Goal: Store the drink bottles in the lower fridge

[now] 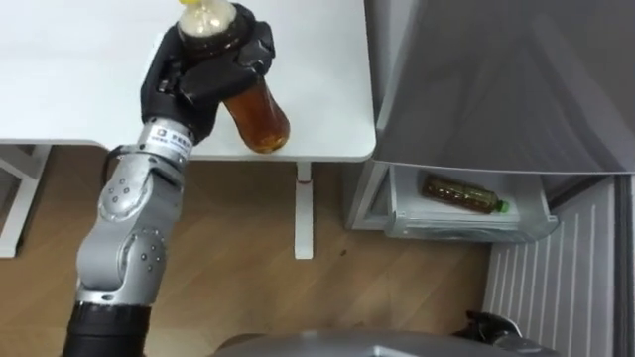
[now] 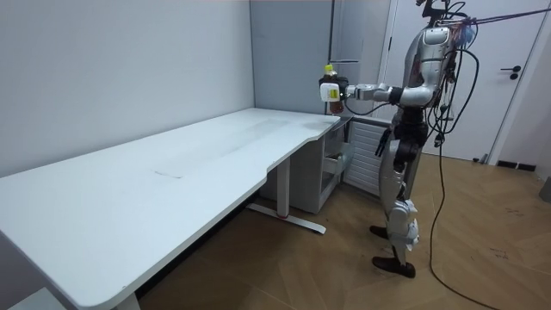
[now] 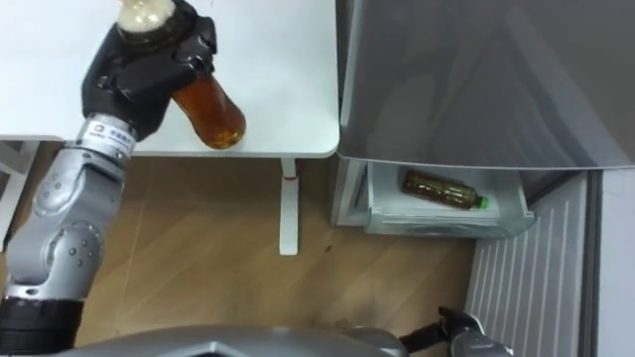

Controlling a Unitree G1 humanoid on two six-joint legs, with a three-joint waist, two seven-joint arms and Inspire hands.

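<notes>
Closest to us, low by our body, our right hand (image 3: 458, 332) hangs idle; it is open. Our left hand (image 1: 203, 74) is wrapped round a clear plastic bottle of amber tea with a yellow cap (image 1: 256, 114), lifted clear of the white tabletop (image 1: 317, 59), probably so it can go in the fridge, though we cannot be sure of the angle it is held at. Beyond the table's corner, under the grey fridge door (image 1: 496, 79), the white lower fridge drawer (image 1: 466, 226) stands pulled out. A second amber bottle with a green cap (image 1: 461, 193) lies in it on its side, leaving room alongside.
</notes>
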